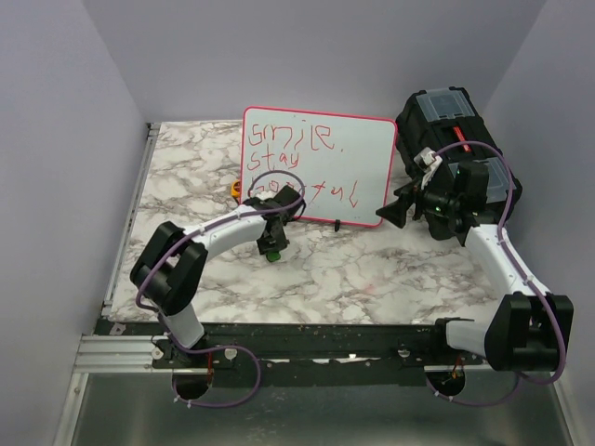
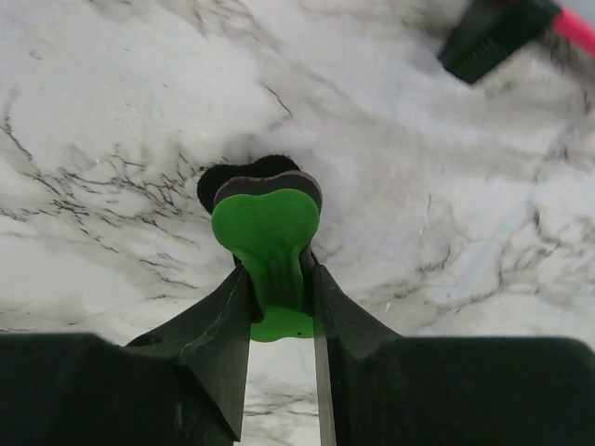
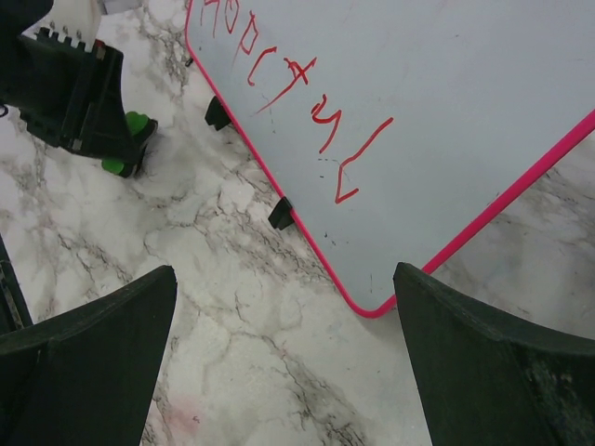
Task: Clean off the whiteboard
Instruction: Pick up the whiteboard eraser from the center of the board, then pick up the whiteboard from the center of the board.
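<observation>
On a marble worktop [image 1: 372,269] between pale walls, the whiteboard [image 1: 363,158] stands just beyond both jaws, red lettering [image 1: 293,139] unwiped. The right jaws gape wide toward its lower corner, seemingly to steady it; the left jaws clamp a green eraser [image 2: 267,228], ready to wipe.

Whiteboard [image 1: 363,153]: smooth, faintly glossy white face to my eye; the pink rim looks like plastic.
Table [image 1: 372,269]: marble-patterned, smooth, low sheen.
Eraser [image 2: 268,228]: I read green moulded plastic with a dark felt-like pad.
Toolbox [image 1: 416,125], 2 o'clock: black plastic, translucent lids.
</observation>
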Controlling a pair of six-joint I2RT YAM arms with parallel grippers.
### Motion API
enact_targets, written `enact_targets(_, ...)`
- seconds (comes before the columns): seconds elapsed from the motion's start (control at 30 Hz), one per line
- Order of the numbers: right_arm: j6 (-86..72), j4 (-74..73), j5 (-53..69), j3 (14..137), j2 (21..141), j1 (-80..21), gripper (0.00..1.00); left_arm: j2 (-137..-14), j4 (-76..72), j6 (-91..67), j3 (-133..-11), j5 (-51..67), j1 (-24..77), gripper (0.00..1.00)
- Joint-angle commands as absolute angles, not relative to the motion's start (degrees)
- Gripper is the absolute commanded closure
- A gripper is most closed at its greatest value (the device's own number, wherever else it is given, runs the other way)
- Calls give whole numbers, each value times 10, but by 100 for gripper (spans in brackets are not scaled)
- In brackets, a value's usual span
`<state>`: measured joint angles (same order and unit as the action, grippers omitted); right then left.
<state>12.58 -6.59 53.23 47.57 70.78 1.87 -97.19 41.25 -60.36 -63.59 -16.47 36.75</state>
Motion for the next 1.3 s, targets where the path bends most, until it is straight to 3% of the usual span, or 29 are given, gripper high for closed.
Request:
enact_targets(0.0,136,-77,528,484,714,20,0,-962,416,-443,-625,-162,417,95)
enact_targets(0.13,137,-79,527,484,715,20,0,-930,328,-358,-557,-45,436,98)
enact_targets(0.33,139,-80,529,484,720,20,0,-884,269,-286,-497,-15,440,95)
enact_targets(0.53,142,-85,529,486,726,20,0,-909,276,-281,-504,-38,440,67)
enact_targets(0.7,143,-85,526,486,729,20,0,-918,275,-296,-529,-46,433,58)
enact_targets(1.27,149,-92,527,489,729,20,0,-946,303,-333,-561,-64,421,61)
